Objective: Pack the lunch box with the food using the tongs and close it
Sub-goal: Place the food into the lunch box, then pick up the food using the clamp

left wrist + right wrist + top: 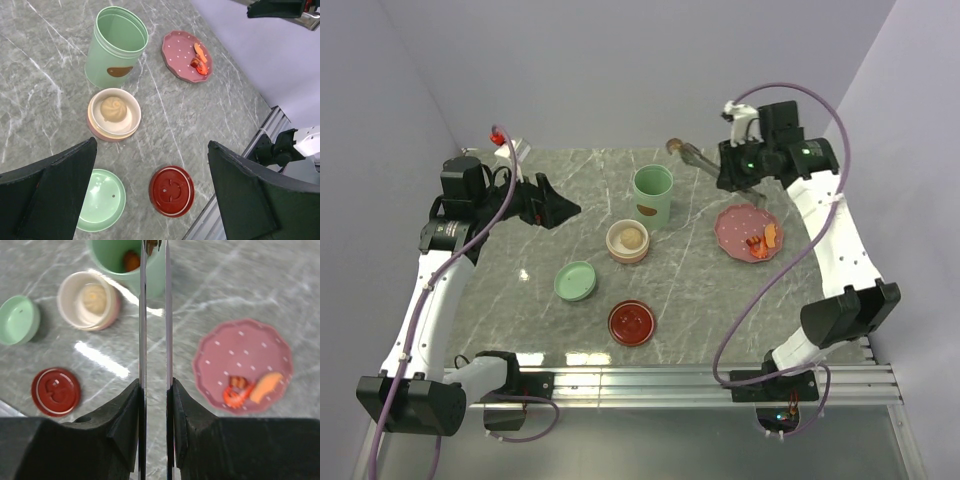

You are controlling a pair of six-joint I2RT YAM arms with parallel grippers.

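Observation:
The lunch box is a tall green canister [652, 195] [116, 47] [112, 255], standing open mid-table with an orange piece [132, 260] inside. My right gripper [732, 166] [155, 386] is shut on the silver tongs [695, 156] [143, 315], squeezing the two arms close together. Their far tips [152, 244] pinch a small brownish piece over the canister's rim. More food [761, 240] [198, 59] [245, 387], red and orange, lies on the pink plate [735, 225] [177, 47] [240, 347]. My left gripper [558, 208] [151, 146] hovers open, left of the canister, holding nothing.
A pink-and-cream bowl [628, 241] [114, 114] [89, 300] with a pale bun stands in front of the canister. A green lid [576, 281] [101, 200] [17, 319] and a red lid [631, 323] [171, 190] [55, 391] lie nearer the arms. Walls close the back and sides.

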